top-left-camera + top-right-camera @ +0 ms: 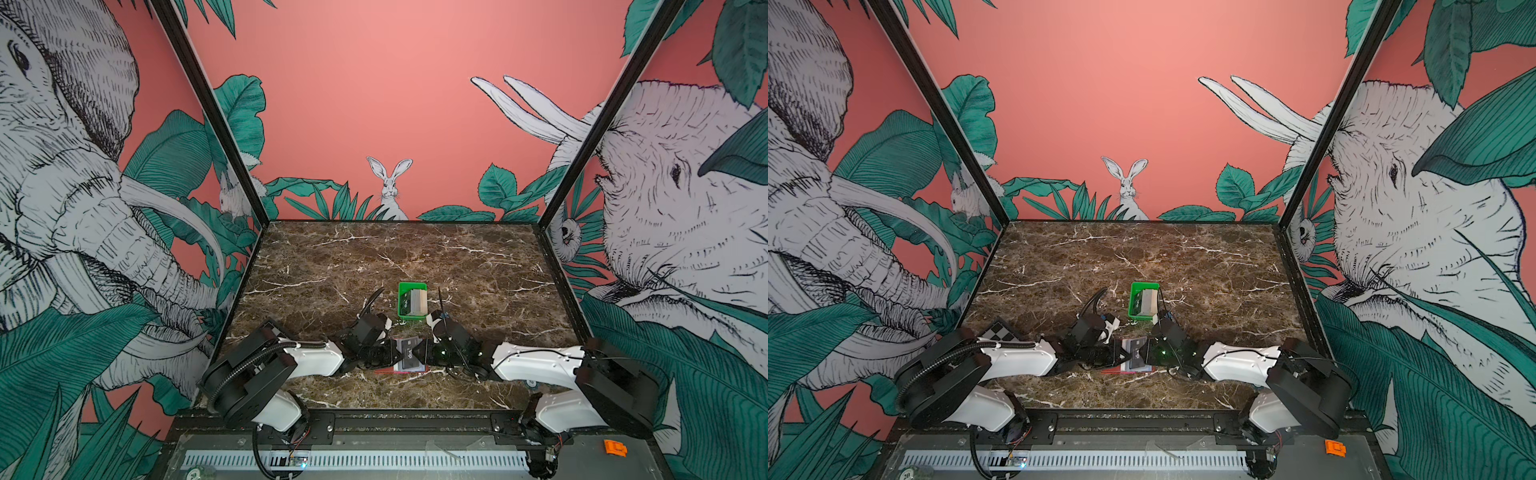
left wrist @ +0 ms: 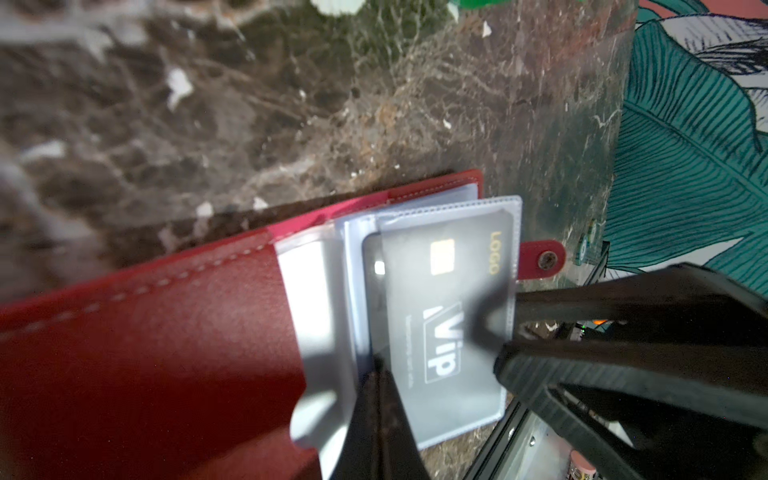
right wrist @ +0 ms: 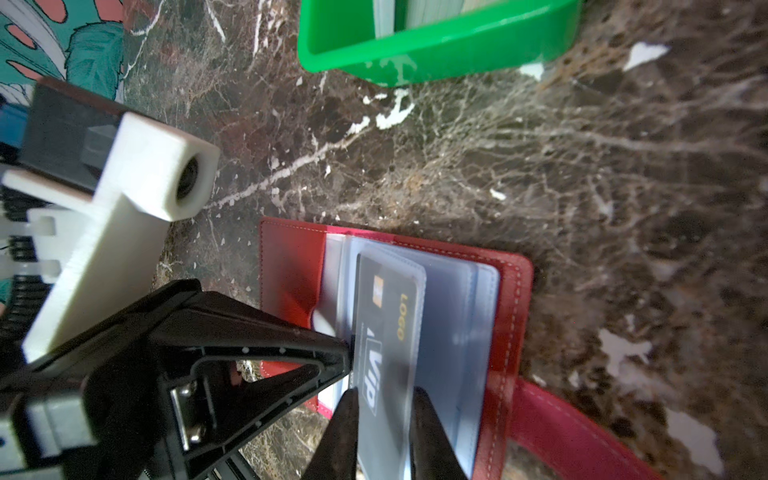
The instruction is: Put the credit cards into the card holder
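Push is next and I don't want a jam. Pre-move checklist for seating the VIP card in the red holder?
1. Card holder open, lying flat: ok.
2. VIP card fully inside clear sleeve: not ok, one end sticks out.
3. Left hand shut at the sleeve's edge: ok.
4. Right hand firm on the card: cannot tell.
5. Green tray with spare cards clear of both hands: ok.

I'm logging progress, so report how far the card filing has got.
Done: card holder lies open. In hand: one VIP card sits mostly inside a clear sleeve, right end effector straddling it, left end effector shut at its edge. Left: more cards wait in the green tray.
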Available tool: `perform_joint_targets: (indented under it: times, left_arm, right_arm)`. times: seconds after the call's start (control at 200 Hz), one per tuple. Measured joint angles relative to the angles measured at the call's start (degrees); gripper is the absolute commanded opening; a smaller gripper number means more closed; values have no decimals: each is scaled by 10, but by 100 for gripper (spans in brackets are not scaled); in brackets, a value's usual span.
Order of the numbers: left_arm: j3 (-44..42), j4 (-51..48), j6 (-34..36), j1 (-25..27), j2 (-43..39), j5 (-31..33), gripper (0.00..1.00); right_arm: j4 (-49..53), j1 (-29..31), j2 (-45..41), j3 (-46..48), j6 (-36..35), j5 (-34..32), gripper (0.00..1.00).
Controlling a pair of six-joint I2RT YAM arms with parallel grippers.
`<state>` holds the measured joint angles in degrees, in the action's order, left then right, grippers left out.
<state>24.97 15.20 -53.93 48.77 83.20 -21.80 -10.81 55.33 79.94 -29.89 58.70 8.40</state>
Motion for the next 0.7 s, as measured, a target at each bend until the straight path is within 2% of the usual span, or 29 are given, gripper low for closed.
perform_joint_targets:
  times: [0.235,0.345,0.7]
  left_arm:
    - [10,-78,19,-1,-72,19,11]
    - [17,-105,28,-9,-106,23,11]
    - [16,-199,68,-64,-285,47,14]
  right_arm:
    - [15,14,0,-23,-5,-5,24]
    - [26,19,0,-35,-8,-8,29]
    - [44,43,35,-90,-19,-11,32]
